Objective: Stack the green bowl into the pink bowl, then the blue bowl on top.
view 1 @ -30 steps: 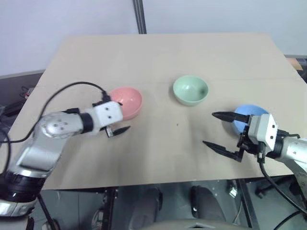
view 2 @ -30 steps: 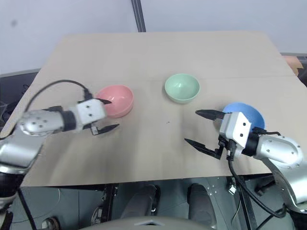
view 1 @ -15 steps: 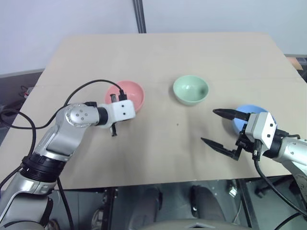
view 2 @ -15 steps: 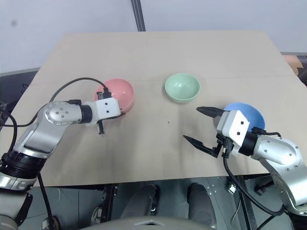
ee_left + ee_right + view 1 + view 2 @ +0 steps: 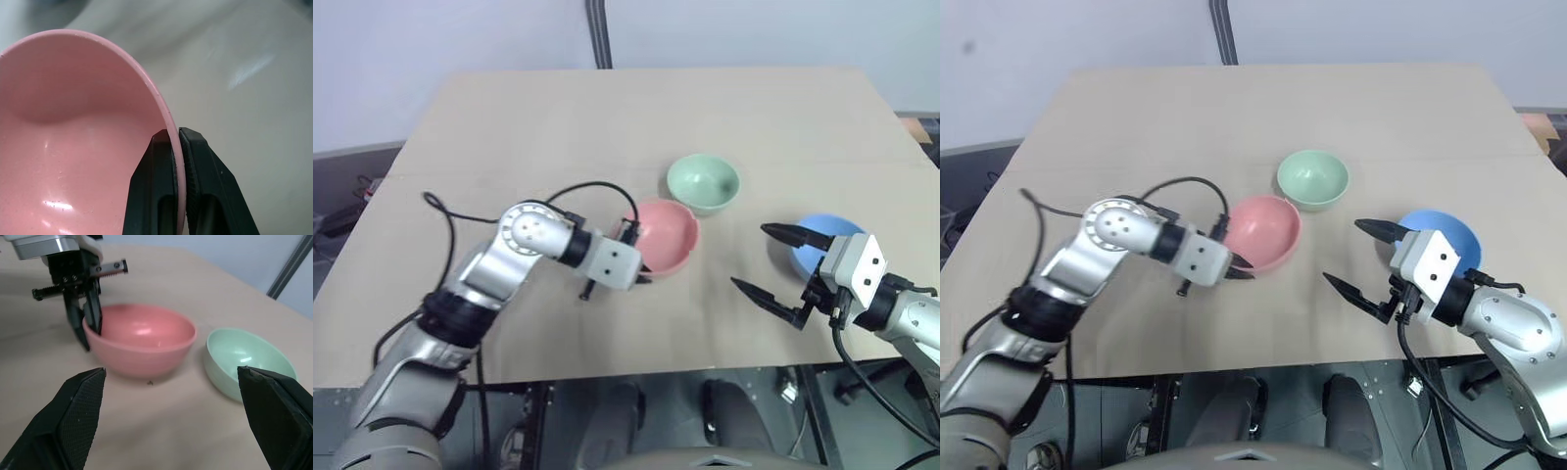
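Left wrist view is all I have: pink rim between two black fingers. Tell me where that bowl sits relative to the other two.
Observer: The pink bowl is near the table's middle, just in front of and to the left of the green bowl; from the head views I cannot tell whether they touch.
Operator: Give me the blue one.
Observer: The blue bowl stands apart at the right, partly behind the right gripper.
Operator: Report that gripper's state.
Observer: Its fingers are spread wide and hold nothing.
Operator: Confirm my grip from outside.
Observer: The right wrist view shows the left gripper shut on the pink bowl's rim, one finger inside and one outside.
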You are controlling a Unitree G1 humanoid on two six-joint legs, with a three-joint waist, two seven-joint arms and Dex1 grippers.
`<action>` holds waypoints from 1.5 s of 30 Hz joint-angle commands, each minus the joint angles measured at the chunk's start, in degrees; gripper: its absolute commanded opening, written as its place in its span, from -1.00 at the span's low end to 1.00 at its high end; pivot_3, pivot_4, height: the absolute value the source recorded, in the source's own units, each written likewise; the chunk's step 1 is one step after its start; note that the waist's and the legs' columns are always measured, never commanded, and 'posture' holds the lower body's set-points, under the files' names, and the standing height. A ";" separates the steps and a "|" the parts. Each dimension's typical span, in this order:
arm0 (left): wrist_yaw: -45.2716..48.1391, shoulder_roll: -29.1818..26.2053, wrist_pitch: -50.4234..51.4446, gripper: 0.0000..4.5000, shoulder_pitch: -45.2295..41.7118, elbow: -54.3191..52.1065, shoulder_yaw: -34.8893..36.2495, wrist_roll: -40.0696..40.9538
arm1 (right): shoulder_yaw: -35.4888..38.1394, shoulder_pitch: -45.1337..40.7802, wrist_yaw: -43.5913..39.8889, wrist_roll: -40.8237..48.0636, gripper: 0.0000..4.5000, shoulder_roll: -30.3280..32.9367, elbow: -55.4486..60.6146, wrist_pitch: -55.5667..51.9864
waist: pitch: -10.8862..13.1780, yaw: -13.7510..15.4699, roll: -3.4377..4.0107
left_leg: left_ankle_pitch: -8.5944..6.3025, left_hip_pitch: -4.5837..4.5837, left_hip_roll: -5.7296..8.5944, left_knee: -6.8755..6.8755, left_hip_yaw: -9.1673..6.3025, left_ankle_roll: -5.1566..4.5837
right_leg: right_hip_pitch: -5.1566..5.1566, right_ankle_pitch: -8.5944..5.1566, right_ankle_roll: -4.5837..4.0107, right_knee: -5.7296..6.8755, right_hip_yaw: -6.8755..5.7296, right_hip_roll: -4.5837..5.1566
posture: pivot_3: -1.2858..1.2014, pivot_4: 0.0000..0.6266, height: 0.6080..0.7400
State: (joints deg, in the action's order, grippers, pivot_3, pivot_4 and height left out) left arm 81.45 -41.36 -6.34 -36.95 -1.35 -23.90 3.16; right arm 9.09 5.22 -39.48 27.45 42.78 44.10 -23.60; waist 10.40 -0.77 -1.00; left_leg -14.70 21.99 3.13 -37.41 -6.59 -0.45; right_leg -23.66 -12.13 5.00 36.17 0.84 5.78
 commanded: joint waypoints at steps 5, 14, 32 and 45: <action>8.86 1.53 2.88 -0.30 -4.21 2.81 0.64 6.90 | 0.48 -0.32 2.17 -0.46 1.00 0.88 3.89 -3.13 | 0.00 -0.06 0.00 | 0.00 -0.06 -0.01 -0.02 -0.02 0.00 | -0.01 -0.01 0.00 0.16 0.02 -0.03 | 0.03 -0.52 1.00; 4.38 -1.32 13.08 0.99 -0.80 -2.95 8.46 12.14 | -2.91 -4.73 1.57 -5.09 1.00 1.36 -2.36 -2.17 | 0.00 -0.52 0.00 | 0.00 -0.10 -0.04 -0.08 0.02 0.00 | -0.01 -0.01 0.01 0.22 0.07 -0.05 | 0.03 -0.52 1.00; -18.24 -3.39 39.26 0.99 27.37 -19.28 41.03 37.27 | -28.73 -51.22 -12.50 -32.17 1.00 -6.27 -60.25 24.35 | 0.06 -1.28 0.04 | 0.07 -0.12 -0.21 -0.03 0.12 0.15 | -0.23 0.02 -0.07 0.39 0.21 -0.11 | 0.03 -0.52 1.00; -26.61 -1.28 38.15 1.00 34.56 -25.85 43.20 38.46 | -31.30 -59.99 -17.19 -38.05 -0.87 -11.50 -80.32 39.93 | 0.06 -1.59 0.05 | 0.14 -0.11 0.00 0.06 0.13 0.30 | -0.26 0.03 -0.09 0.35 0.25 0.02 | 0.03 -0.52 1.00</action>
State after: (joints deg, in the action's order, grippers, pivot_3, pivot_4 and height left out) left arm 55.26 -42.67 33.17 -2.89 -24.80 17.91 40.76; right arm -23.09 -52.93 -56.18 -10.62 31.32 -36.35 14.18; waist 10.46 -2.36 -0.95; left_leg -14.56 21.87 3.13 -37.34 -6.45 -0.15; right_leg -23.95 -12.09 4.91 36.54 1.10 5.80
